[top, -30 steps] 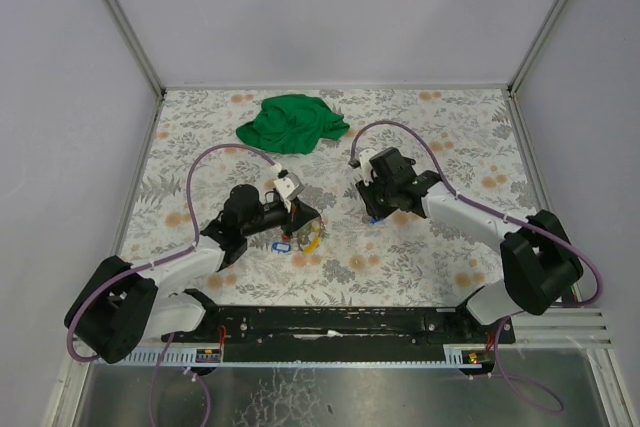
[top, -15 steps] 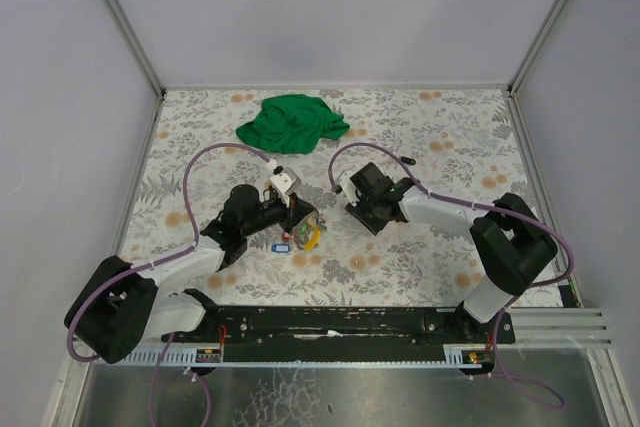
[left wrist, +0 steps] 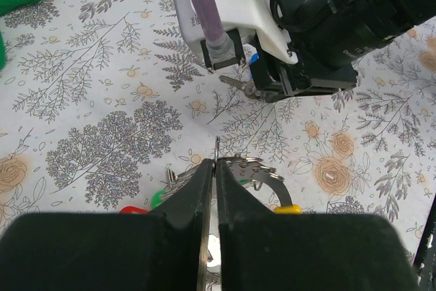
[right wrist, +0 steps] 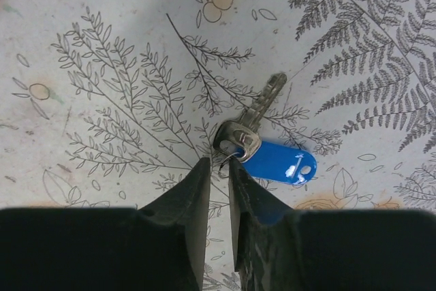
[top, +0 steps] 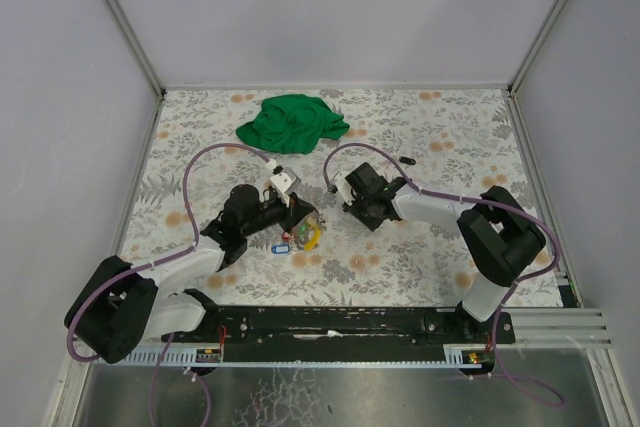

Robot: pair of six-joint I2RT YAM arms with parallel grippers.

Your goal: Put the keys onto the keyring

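I'm seeing the left gripper [left wrist: 216,163] pinching the keyring [left wrist: 253,166], jaws pressed together (coloured key heads [left wrist: 287,208] are sitting just beside it). The right gripper [right wrist: 216,165] is hovering nearly closed, the blue-tagged key [right wrist: 269,155] lying at its fingertips; I cannot tell whether it's gripping.

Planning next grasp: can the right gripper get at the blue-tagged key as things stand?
Probably yes: the blue-tagged key lies flat on the tablecloth, directly in front of the right gripper, with nothing covering it.

lab: white-walled enclosure [top: 330,17], floral tabletop [top: 430,247]
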